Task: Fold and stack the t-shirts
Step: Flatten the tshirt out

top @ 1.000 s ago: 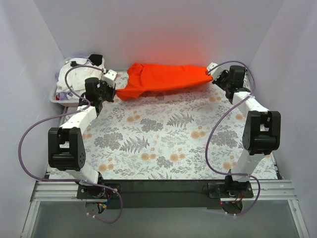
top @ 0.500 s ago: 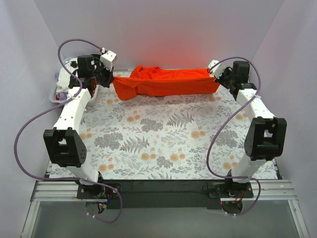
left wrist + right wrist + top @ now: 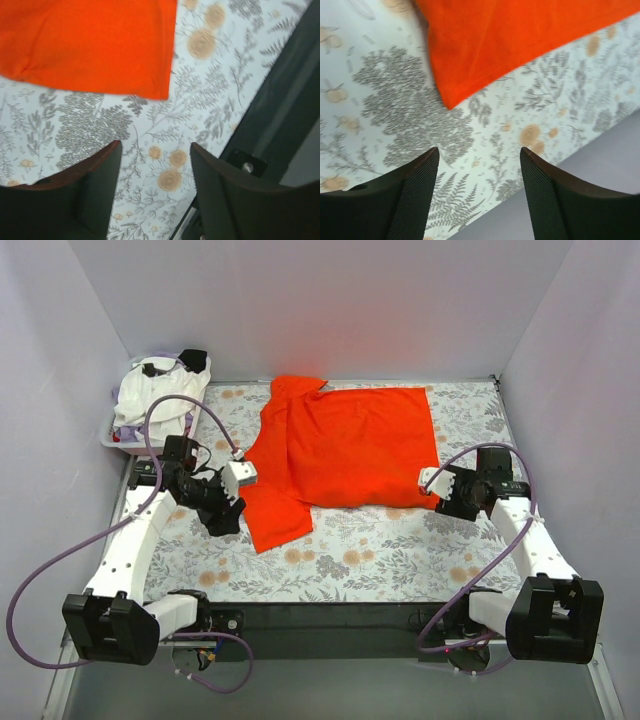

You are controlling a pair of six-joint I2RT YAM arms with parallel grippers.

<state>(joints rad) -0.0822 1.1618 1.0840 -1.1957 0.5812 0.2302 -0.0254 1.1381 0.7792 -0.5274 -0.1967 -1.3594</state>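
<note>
The bright orange-red t-shirt lies spread flat on the floral cloth, collar to the left, one sleeve reaching toward the front left. My left gripper hovers just left of that sleeve, open and empty; in the left wrist view the left gripper shows only floral cloth between its fingers, with the shirt's hem beyond. My right gripper is at the shirt's near right corner, also open and empty. In the right wrist view the right gripper sits just short of that orange corner. White t-shirts are heaped at the back left.
The white heap sits in a basket at the back left corner. Grey-and-orange floral cloth covers the table. The dark front rail runs along the near edge. Walls close in on the left, back and right.
Both arms pulled the orange shirt from the back edge toward the front and laid it out flat. Both grippers, shut on its ends before, have opened and let go.
</note>
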